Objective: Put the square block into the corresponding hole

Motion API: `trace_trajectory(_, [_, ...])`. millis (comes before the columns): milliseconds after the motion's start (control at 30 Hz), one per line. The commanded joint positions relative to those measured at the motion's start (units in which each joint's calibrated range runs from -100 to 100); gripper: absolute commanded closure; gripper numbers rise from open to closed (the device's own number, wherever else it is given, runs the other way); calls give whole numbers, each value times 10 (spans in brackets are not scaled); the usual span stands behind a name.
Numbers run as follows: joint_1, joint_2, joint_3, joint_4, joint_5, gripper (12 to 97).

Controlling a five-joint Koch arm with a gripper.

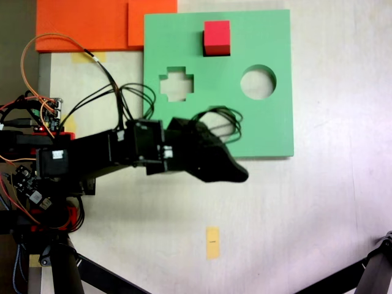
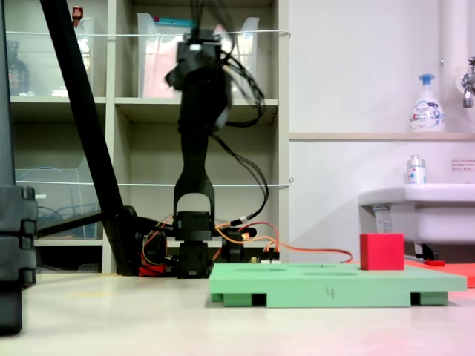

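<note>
On the flat green foam board (image 1: 269, 131), near its far edge as the top-down fixed view shows it, I see the small bright red foam cube (image 1: 217, 38). It stands upright with its faces parallel to the board edges. In the side-on fixed view the same cube (image 2: 381, 251) rises well above the board's top face (image 2: 334, 280). I judge from this that it rests on top of the board or is seated only shallowly; I cannot tell which from these views. The square cut-out is not visible as an open hole in the top-down view. It probably lies under the cube, so I rate the insertion as either unfinished or not fully pressed home.

The cube has no long axis, since all its edges look equal. No rotation about the vertical appears to be required, because its sides already run square to the board.

The cross-shaped cut-out (image 1: 176, 83) and the round-looking cut-out (image 1: 258, 82) are both empty. The flat orange foam slabs (image 1: 92, 24) lie beyond the board's corner, on the pale surface (image 1: 306, 214).

The black fingers (image 1: 236, 173) hang over the board's near edge, well apart from the cube, and raised high in the side-on view (image 2: 194, 61). They hold nothing. Their opening is blurred and the tips overlap, so I cannot tell how far apart they stand.
</note>
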Motion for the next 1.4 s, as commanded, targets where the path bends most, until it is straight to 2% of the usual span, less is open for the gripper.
trace_trajectory(0, [-4, -182, -135, 138, -10, 519])
trace_trajectory(100, [10, -383, -415, 396, -17, 532])
trace_trajectory(267, [-14, -462, -670, 633, -71, 532])
trace_trajectory(367, [-16, -537, -891, 900, -134, 534])
trace_trajectory(433, [-17, -584, -1037, 1090, -158, 591])
trace_trajectory(500, [-17, -608, -1146, 1179, -179, 599])
trace_trajectory(800, [-16, -637, -1409, 1136, -207, 605])
trace_trajectory(1367, [-20, -637, -1416, 1001, -207, 608])
